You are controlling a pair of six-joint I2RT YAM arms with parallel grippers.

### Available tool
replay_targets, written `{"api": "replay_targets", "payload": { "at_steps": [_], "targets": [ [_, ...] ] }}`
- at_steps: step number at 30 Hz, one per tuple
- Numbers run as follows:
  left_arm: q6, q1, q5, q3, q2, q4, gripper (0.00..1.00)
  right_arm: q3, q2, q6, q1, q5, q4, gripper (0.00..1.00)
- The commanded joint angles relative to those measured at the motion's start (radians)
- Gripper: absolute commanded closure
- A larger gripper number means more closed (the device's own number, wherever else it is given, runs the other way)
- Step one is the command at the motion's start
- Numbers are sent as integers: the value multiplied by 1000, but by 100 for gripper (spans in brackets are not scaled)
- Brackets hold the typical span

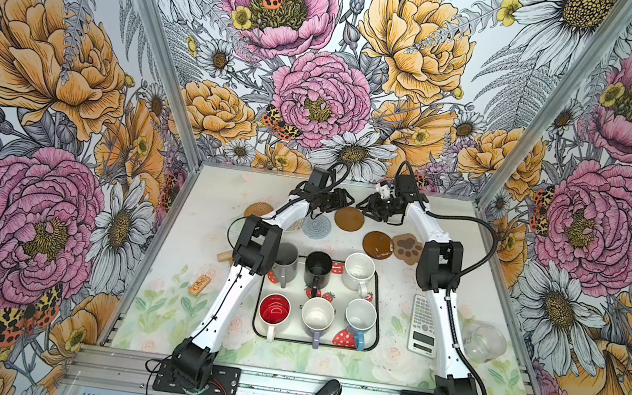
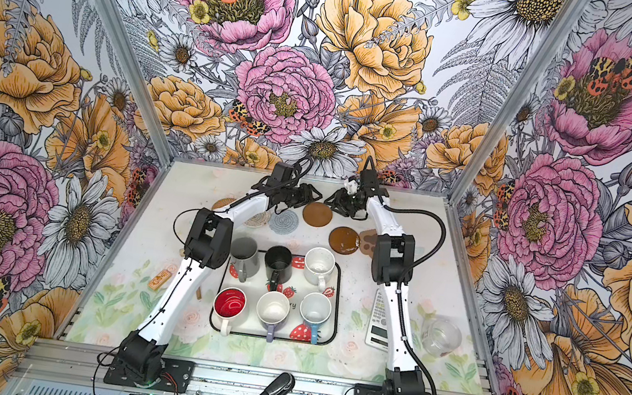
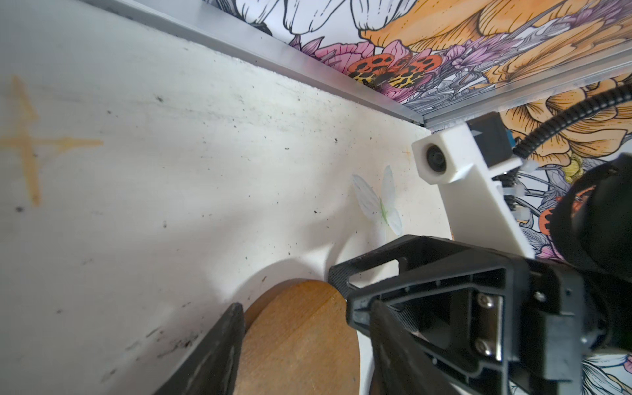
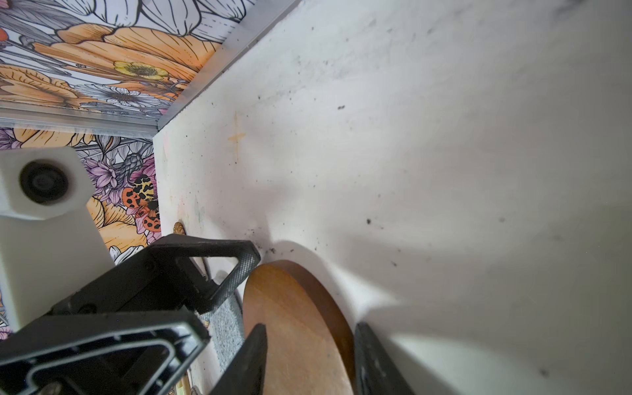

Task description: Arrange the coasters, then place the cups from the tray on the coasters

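Disc (image 1: pixel 349 218): plain brown coaster at the far centre of the table (image 1: pixel 222 194), just beside the grey-blue mat (image 1: pixel 316 226) but apart from it.
Left gripper (image 3: pixel 304 309): fingers apart, one at each side of the disc's rim; whether they press it cannot be told.
Right gripper (image 4: pixel 309 326): fingers apart, one over the disc's face, one beside its rim; no grip evident.
Handling: probably light, stiff, smooth and thin; appears to lie flat, so hard to pinch from above.
Hold: judged best across the rim, or slid along the table.
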Motion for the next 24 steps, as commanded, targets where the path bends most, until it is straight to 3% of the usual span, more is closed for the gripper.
{"api": "replay_targets", "payload": {
  "at_steps": [1, 24],
  "targets": [
    [54, 0, 27, -18, -11, -83, 39, 12, 27, 6, 13, -34, 9, 56],
    [128, -8, 67, -159, -117, -105, 40, -231, -122, -79, 24, -35, 8, 62]
  ]
}}
